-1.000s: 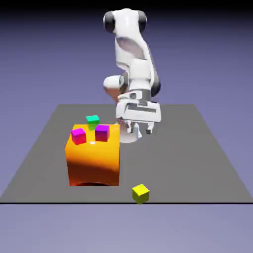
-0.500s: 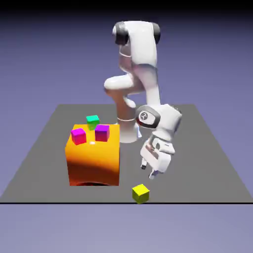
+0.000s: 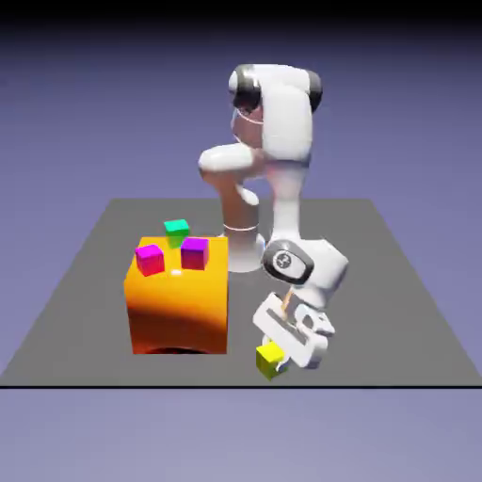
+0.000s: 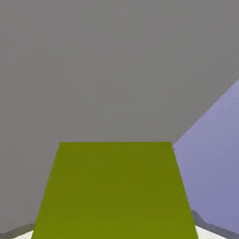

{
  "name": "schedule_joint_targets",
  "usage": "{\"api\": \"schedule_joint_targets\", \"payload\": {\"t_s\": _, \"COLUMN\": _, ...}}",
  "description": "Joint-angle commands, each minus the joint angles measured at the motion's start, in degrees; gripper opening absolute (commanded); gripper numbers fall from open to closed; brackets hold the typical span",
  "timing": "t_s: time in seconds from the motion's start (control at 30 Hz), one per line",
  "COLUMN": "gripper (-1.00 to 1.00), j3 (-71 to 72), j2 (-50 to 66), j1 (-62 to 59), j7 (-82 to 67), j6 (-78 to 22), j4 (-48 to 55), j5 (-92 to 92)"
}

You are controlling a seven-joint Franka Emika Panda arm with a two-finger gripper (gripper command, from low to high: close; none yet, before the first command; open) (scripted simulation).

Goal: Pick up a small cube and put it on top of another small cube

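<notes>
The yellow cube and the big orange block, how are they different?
The yellow cube is tiny; the orange block is far bigger. The yellow cube sits at the table's near edge with the gripper down around it, while the orange block stands apart from the arm. The orange block carries a magenta, a purple and a green cube on top; nothing rests on the yellow cube. Both sit on the grey table.

arm: swung down | pincer [image 3: 275, 361]: now at yellow cube [image 3: 269, 358]

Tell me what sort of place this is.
A rendered physics-simulation tabletop, not a real room: a flat grey table before a blank blue-violet backdrop, a white Franka arm's pincer at a small yellow cube, and a glossy orange block.
</notes>
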Motion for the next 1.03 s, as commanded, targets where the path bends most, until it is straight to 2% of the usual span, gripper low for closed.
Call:
{"api": "schedule_joint_targets", "payload": {"t_s": 0.0, "gripper": -1.00, "j3": -0.4, "j2": -1.5, "j1": -0.4, "j7": -0.1, "j6": -2.2, "j4": 0.1, "j5": 1.4}}
{"api": "schedule_joint_targets", "payload": {"t_s": 0.67, "gripper": -1.00, "j3": -12.7, "j2": -28.4, "j1": -12.5, "j7": 1.8, "j6": -52.0, "j4": 8.5, "j5": 31.9}}
{"api": "schedule_joint_targets", "payload": {"t_s": 0.73, "gripper": -1.00, "j3": -12.9, "j2": -29.0, "j1": -12.8, "j7": 1.9, "j6": -53.1, "j4": 8.7, "j5": 32.5}}
{"api": "schedule_joint_targets", "payload": {"t_s": 0.87, "gripper": -1.00, "j3": -15.2, "j2": -27.6, "j1": -14.7, "j7": 3.5, "j6": -43.5, "j4": 1.0, "j5": 30.4}}
{"api": "schedule_joint_targets", "payload": {"t_s": 0.9, "gripper": 1.00, "j3": -15.2, "j2": -27.6, "j1": -14.7, "j7": 3.5, "j6": -43.5, "j4": 1.0, "j5": 30.4}}
{"api": "schedule_joint_targets", "payload": {"t_s": 1.0, "gripper": 1.00, "j3": -14.0, "j2": -28.3, "j1": -13.7, "j7": 2.6, "j6": -48.5, "j4": 5.0, "j5": 31.5}}
